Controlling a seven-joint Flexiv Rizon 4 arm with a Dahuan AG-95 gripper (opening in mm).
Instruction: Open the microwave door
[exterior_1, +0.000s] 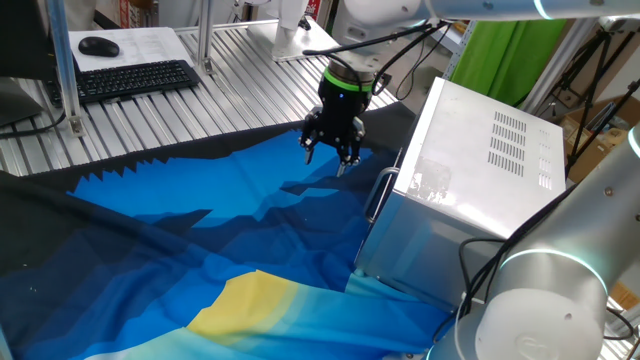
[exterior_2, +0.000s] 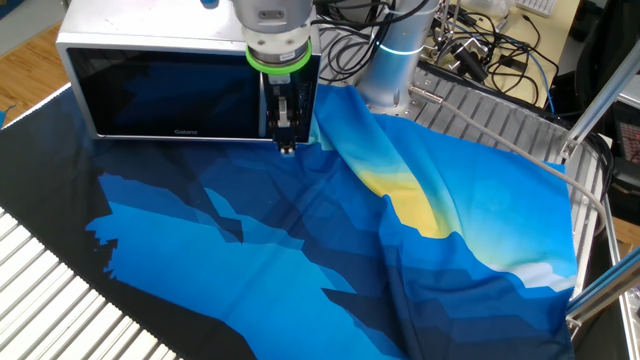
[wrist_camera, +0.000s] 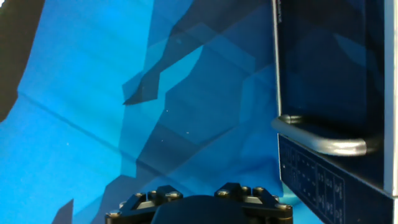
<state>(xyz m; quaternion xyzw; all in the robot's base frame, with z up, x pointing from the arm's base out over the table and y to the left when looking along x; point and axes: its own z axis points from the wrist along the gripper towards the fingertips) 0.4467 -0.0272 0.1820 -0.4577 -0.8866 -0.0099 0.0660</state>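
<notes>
**One gripper poised in front of the shut microwave door**

One fixed view: the gripper (exterior_1: 333, 150) is seen pointing down over the blue cloth (exterior_1: 200, 230), fingers spread and nothing held. It hangs just in front of the microwave (exterior_1: 480, 170), near the handle (exterior_1: 380, 197), apart from it. That placement is judged a line-up for hooking the bar. A keyboard (exterior_1: 130, 78) and mouse (exterior_1: 98, 46) lie close together on the slatted table (exterior_1: 240, 60).

Other fixed view: the microwave door (exterior_2: 170, 95) is seen flush with its frame, so it is taken as not yet opened. The gripper (exterior_2: 284, 125) partly hides the handle; contact cannot be ruled out from this side. Cables (exterior_2: 480, 45) are bunched behind, clear of the door's swing. Cloth folds lying against the microwave's base might drag under the door.

Hand view: the handle (wrist_camera: 323, 140) is seen to the right, the door (wrist_camera: 323, 68) behind it, with cloth below. Fingertips are not shown.
</notes>
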